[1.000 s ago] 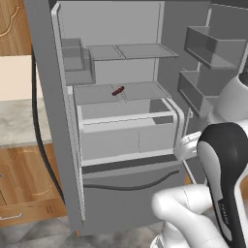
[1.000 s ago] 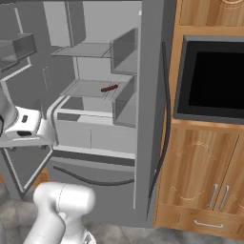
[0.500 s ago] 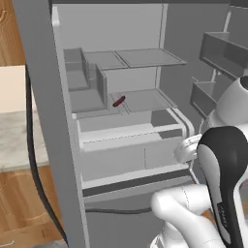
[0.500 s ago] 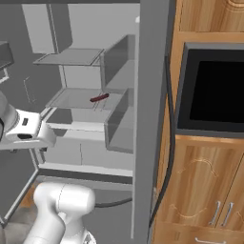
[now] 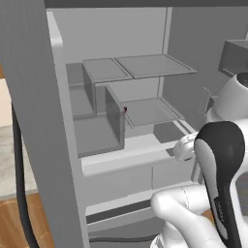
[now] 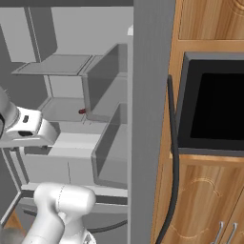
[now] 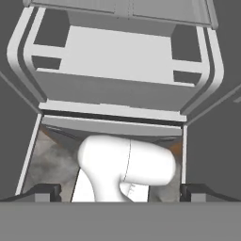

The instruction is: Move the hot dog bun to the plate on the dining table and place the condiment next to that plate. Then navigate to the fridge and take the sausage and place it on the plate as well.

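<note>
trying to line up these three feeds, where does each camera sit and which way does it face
Left base view: behind the arm's left, facing into the open fridge; white arm at lower right.
Right base view: behind the arm's right, facing the fridge and a wooden oven cabinet; arm at lower left.
Hand view: on the hand, looking down past the open gripper at the fridge's drawers.
Shared: both base views show the sausage on a shelf.

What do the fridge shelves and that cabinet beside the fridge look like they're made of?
The fridge shelves look like matte grey plastic or frosted glass: flat, thin, slightly see-through at the edges. The cabinet looks like varnished wood, with warm orange-brown grain and carved curves.
</note>
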You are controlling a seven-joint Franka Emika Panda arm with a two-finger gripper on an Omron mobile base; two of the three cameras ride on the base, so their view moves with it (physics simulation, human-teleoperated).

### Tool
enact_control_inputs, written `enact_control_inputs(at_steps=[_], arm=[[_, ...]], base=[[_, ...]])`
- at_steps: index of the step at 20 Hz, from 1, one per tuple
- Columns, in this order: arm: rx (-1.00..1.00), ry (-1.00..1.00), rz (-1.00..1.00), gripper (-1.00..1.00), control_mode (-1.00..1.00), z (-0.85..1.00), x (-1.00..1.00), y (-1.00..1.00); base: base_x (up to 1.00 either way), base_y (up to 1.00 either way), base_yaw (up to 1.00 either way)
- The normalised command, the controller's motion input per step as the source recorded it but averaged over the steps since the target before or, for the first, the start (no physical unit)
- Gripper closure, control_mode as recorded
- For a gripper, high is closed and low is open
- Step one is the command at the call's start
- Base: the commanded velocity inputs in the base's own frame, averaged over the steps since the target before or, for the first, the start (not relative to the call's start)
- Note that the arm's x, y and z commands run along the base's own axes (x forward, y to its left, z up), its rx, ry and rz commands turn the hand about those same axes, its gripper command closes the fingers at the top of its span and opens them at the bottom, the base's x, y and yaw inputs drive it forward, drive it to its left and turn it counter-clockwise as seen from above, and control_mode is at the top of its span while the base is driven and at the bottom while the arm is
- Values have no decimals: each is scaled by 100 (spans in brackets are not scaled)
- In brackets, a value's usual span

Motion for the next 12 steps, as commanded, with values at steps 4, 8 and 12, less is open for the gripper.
enact_control_inputs(at_steps=[4,8,12], arm=[[0,0,-8,-100,-100,-1,75,22],[0,0,-11,-100,-100,-13,100,29],[0,-7,-7,-100,-100,-25,89,23]], base=[[23,8,-2],[0,0,0],[0,0,0]])
